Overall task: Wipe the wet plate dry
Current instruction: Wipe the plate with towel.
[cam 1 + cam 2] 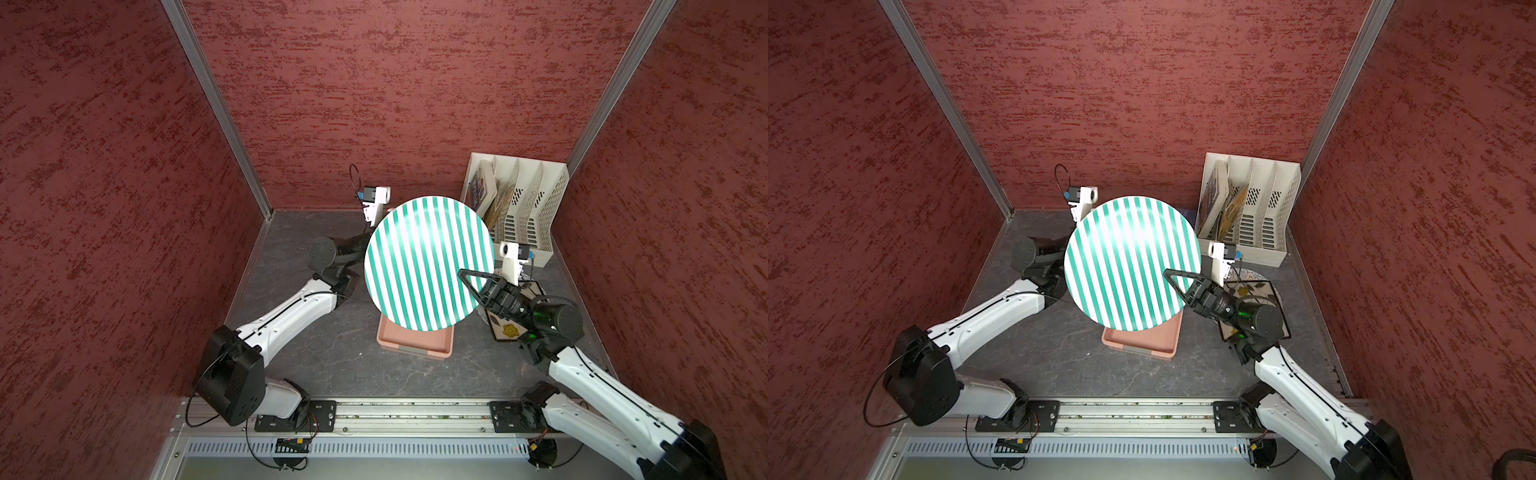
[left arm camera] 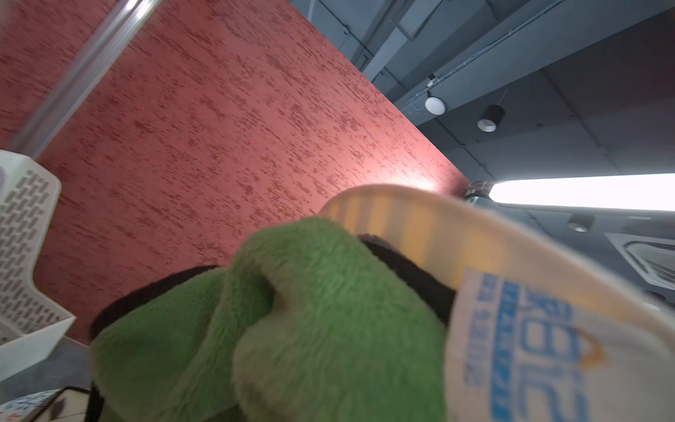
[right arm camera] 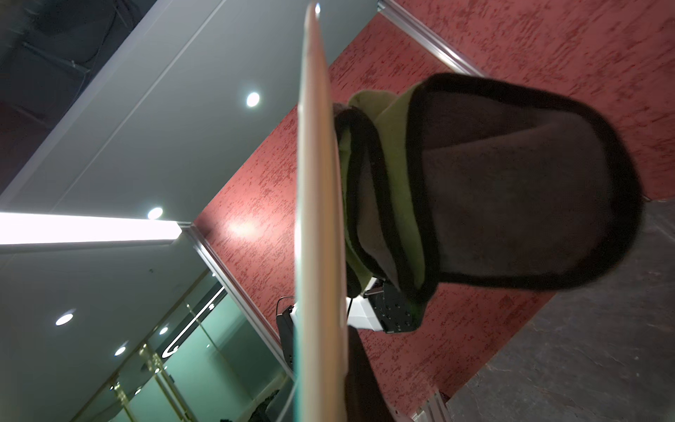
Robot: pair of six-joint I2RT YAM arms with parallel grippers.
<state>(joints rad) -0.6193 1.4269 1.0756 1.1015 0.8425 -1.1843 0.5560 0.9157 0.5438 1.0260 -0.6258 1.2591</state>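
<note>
A round plate (image 1: 428, 262) (image 1: 1131, 262) with green and white stripes is held up above the table, its striped face turned upward in both top views. My right gripper (image 1: 462, 274) (image 1: 1168, 274) is shut on its right rim; one dark finger (image 3: 361, 383) lies against the plate (image 3: 321, 219), seen edge-on. My left gripper is hidden behind the plate in both top views. In the left wrist view it is buried in a fluffy green cloth (image 2: 310, 321), shut on it, beside the plate's pale underside (image 2: 438, 234). The cloth (image 3: 511, 182), brown-backed with a black border, presses on that underside.
A pink tray (image 1: 415, 349) lies on the dark table under the plate. A white file rack (image 1: 523, 203) with books stands at the back right. A flat patterned board (image 1: 509, 330) lies under my right wrist. Red walls close in on three sides.
</note>
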